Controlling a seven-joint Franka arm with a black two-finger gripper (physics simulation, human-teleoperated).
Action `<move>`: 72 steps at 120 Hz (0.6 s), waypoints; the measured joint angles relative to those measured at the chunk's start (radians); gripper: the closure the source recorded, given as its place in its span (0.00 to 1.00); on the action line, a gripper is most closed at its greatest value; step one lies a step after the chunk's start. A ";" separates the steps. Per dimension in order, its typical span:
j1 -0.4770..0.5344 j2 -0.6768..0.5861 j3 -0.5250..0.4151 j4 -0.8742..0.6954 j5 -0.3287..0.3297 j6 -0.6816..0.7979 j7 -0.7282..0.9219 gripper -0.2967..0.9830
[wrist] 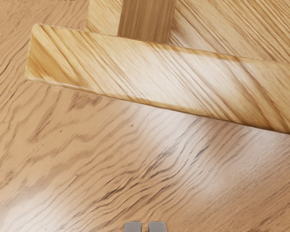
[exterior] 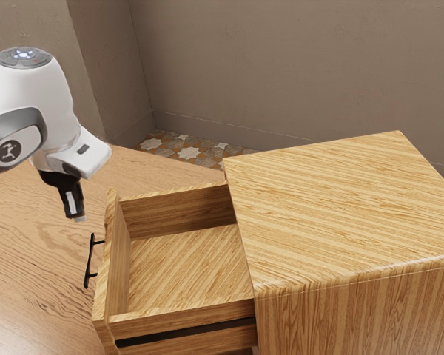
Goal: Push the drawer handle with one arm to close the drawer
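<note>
My gripper point(exterior: 77, 217) hangs in the exterior view's left, pointing down, with its fingers together and nothing between them. In the wrist view the gripper point(wrist: 145, 227) shows its two grey fingertips close together at the lower edge. The black bar handle point(exterior: 89, 260) is on the drawer's front, below the gripper in the exterior view; no contact between them is seen. The wooden drawer point(exterior: 185, 270) stands pulled out of its cabinet, and its inside is bare. In the wrist view the top edge of the drawer front point(wrist: 150, 79) runs slantwise beyond the fingertips.
The wooden cabinet point(exterior: 340, 207) takes up the exterior view's right. Wood-grain table surface point(exterior: 29, 244) lies around and in front of the drawer. Behind are a brown wall point(exterior: 281, 66) and a patterned tile floor point(exterior: 185, 148).
</note>
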 joint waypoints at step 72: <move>-0.010 -0.264 -0.014 -0.259 -0.138 0.138 0.161 0.85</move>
